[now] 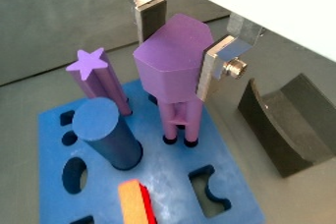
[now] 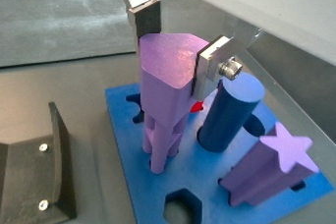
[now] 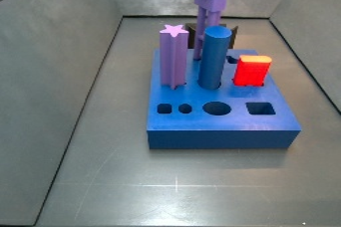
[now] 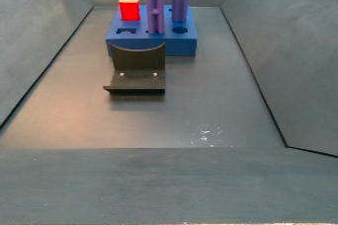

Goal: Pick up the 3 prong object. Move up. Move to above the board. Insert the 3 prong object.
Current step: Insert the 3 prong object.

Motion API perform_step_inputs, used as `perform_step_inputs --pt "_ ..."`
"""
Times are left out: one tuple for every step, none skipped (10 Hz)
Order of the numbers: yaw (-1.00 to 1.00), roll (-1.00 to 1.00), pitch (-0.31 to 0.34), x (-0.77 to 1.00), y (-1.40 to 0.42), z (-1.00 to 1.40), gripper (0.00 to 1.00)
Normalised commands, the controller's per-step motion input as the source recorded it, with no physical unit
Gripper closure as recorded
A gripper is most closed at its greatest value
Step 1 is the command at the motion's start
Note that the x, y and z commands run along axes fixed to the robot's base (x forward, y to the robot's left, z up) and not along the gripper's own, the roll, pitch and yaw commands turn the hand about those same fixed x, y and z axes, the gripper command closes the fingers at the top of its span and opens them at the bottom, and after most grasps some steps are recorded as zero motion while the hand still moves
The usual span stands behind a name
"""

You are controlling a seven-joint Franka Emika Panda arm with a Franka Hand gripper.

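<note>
No text, label, brand, number or sign can be read anywhere, neither on the large flat blue plastic board [image 1: 79, 140] nor on the silver two-finger gripper [image 1: 187, 33] that stands above that board around the slim purple 3 prong object [image 1: 175, 71].

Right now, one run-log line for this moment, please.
gripper: shut on 3 prong object | prongs in board | phase: insert
</note>
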Motion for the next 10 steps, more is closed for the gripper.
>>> perform_step_inputs --pt "0.0 -0.2 0.0 0.2 0.0 0.02 1.0" --pt "0.0 -0.14 0.0 0.15 0.0 0.0 1.0" --pt "0.0 -0.08 0.0 0.09 0.0 -0.21 1.0" --pt "0.0 0.0 -0.09 0.0 -0.01 -1.0 1.0" --pt "0.0 0.16 -0.024 0.0 -0.03 -1.0 1.0" --pt "0.0 0.1 -0.031 -0.07 0.0 -1.0 1.0" --pt "0.0 0.05 -0.019 -0.07 0.0 -1.0 1.0" --pt "0.0 0.02 -0.003 0.0 0.0 0.0 1.0" --pt "-0.01 0.01 0.0 -0.01 0.0 0.0 1.0" --pt "0.0 0.0 0.0 0.0 0.0 0.0 1.0"
